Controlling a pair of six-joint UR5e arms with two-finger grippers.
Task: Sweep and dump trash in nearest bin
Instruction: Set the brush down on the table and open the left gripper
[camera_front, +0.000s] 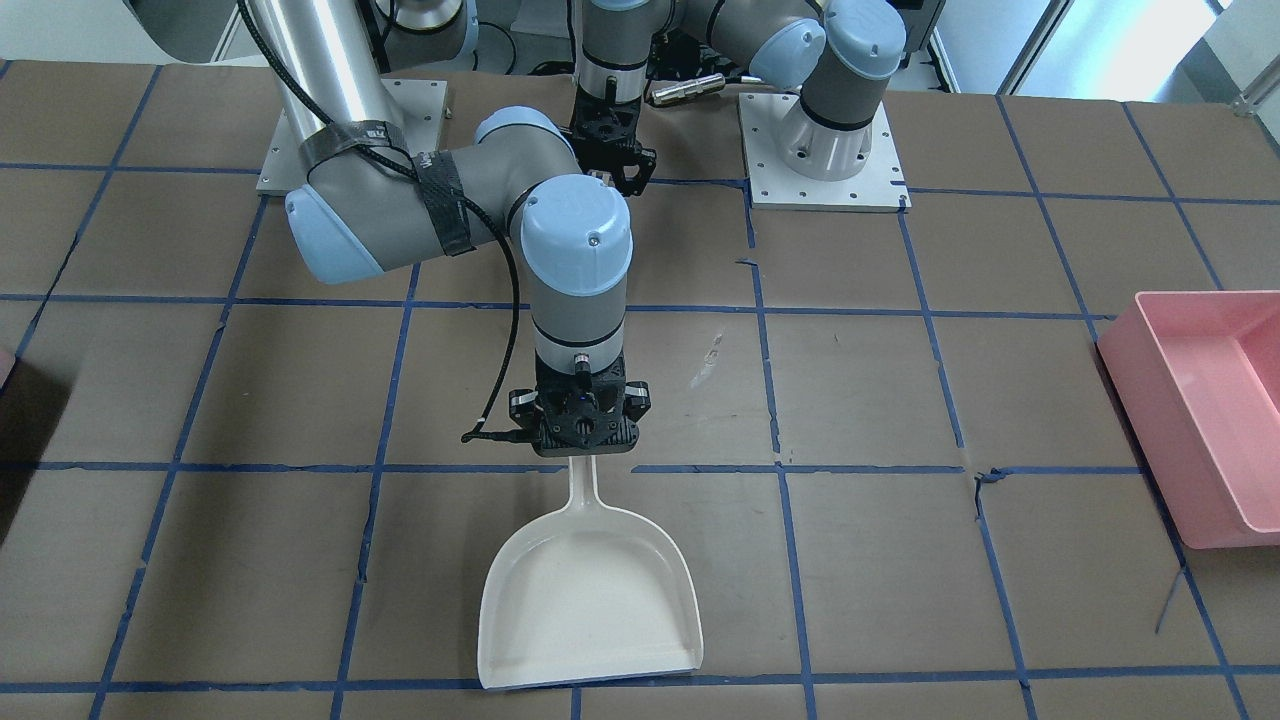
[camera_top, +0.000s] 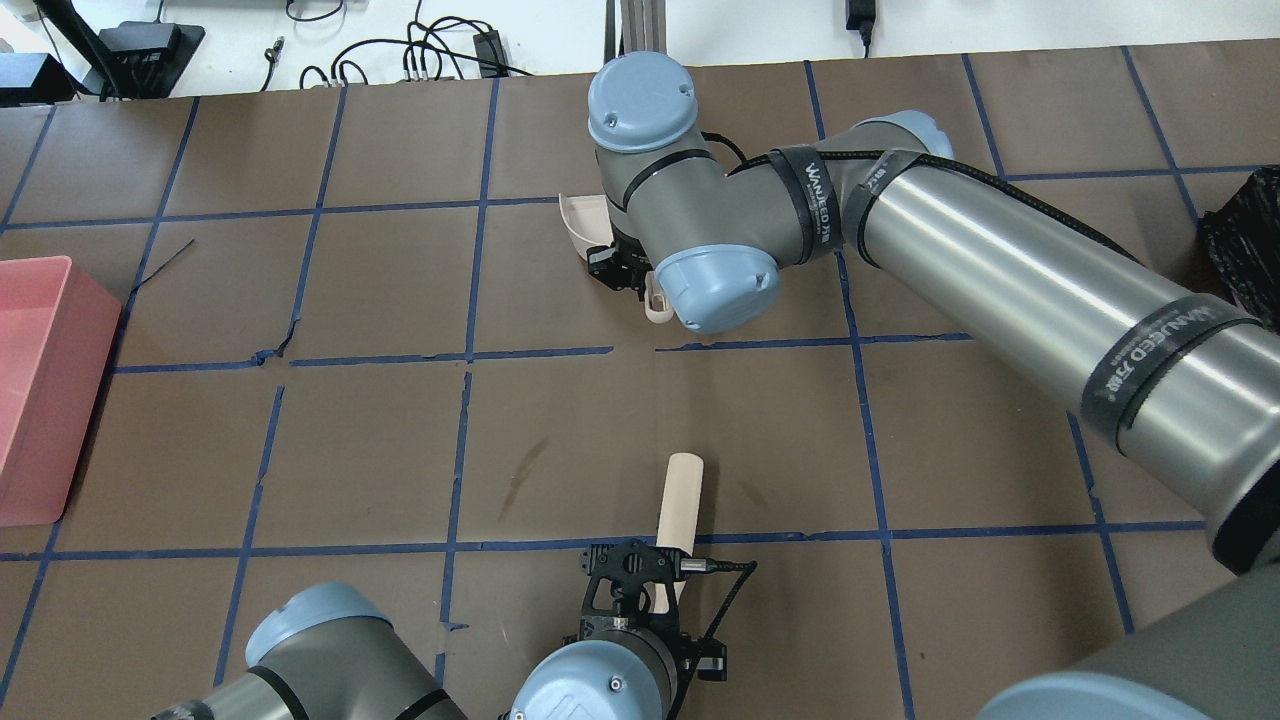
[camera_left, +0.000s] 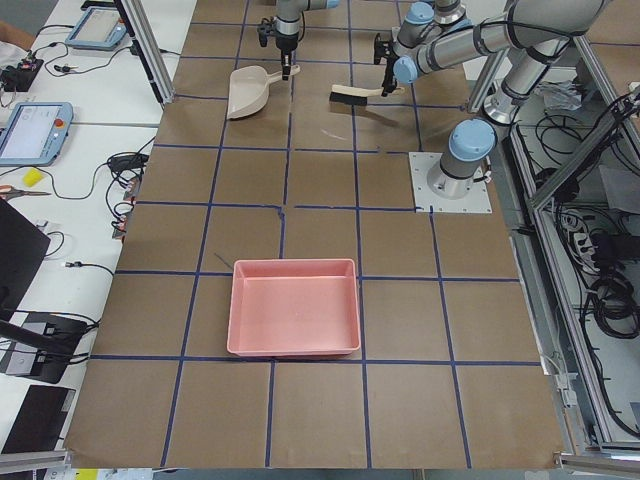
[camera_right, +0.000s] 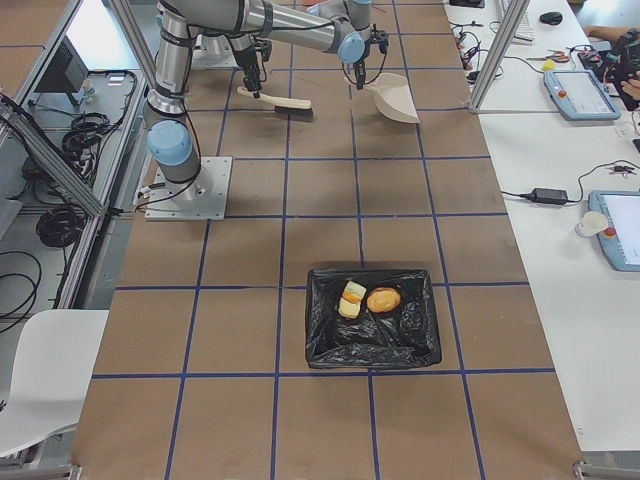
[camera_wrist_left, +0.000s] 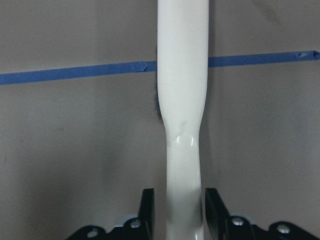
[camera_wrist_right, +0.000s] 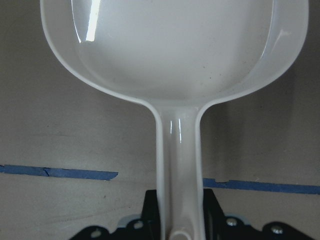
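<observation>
3 trash lumps (camera_right: 383, 299) in 1 black-lined bin (camera_right: 330, 352).
Right gripper (camera_wrist_right: 180, 199) clamps 1 dustpan (camera_front: 590, 590) handle; left gripper (camera_wrist_left: 178, 199) slack around 1 brush (camera_top: 680, 500) handle.

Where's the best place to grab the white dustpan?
Grab the dustpan by its thin handle, from straight above, fingers on either side. It is held up off the table, the pan is too wide to pinch, and the handle sticks out toward the robot. The right gripper grips it there.

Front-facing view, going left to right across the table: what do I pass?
bin at the left edge → dustpan → pink tub at the right edge
</observation>
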